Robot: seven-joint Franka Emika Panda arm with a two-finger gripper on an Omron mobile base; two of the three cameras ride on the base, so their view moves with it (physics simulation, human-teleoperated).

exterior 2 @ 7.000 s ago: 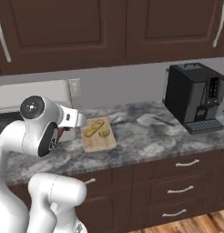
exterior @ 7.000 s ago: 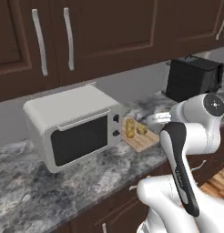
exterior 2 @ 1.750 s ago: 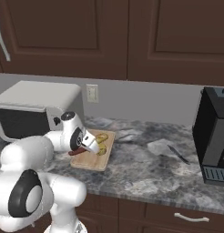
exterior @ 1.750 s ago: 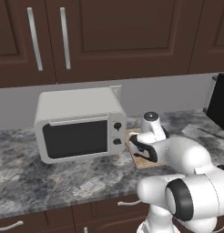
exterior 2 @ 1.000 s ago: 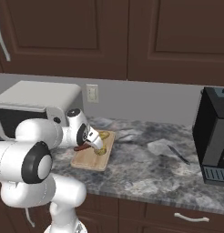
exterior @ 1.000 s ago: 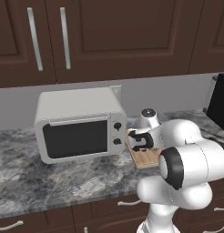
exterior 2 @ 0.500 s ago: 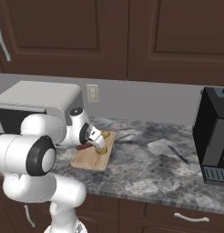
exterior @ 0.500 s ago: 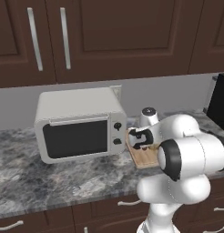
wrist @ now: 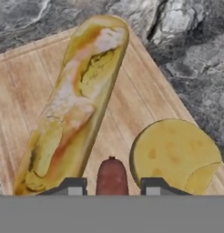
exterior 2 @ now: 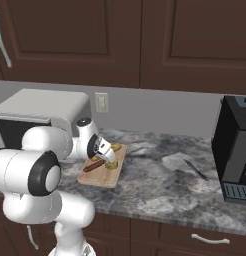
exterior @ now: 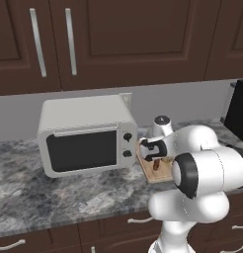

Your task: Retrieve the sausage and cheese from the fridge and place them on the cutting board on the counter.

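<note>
White boxy microwave (exterior: 86,136) sits at left on the grey mottled stone bench (exterior 2: 160,187), dark door facing out. Just right of it, the light tan wooden cutting board (exterior 2: 102,174) lies flat on the bench. Pincer (wrist: 111,185) is low over the board; its two dark tips flank the near end of the dark red-brown sausage link (wrist: 112,176), which lies on the board. Cannot tell if the tips are pinching it or just clear of it. On the board in the hand view: long crusty baguette (wrist: 75,102) left of the sausage, round yellow cheese chunk (wrist: 174,154) right of it, just beside the sausage tip. Far right on the bench: black coffee machine (exterior 2: 235,150).
</note>
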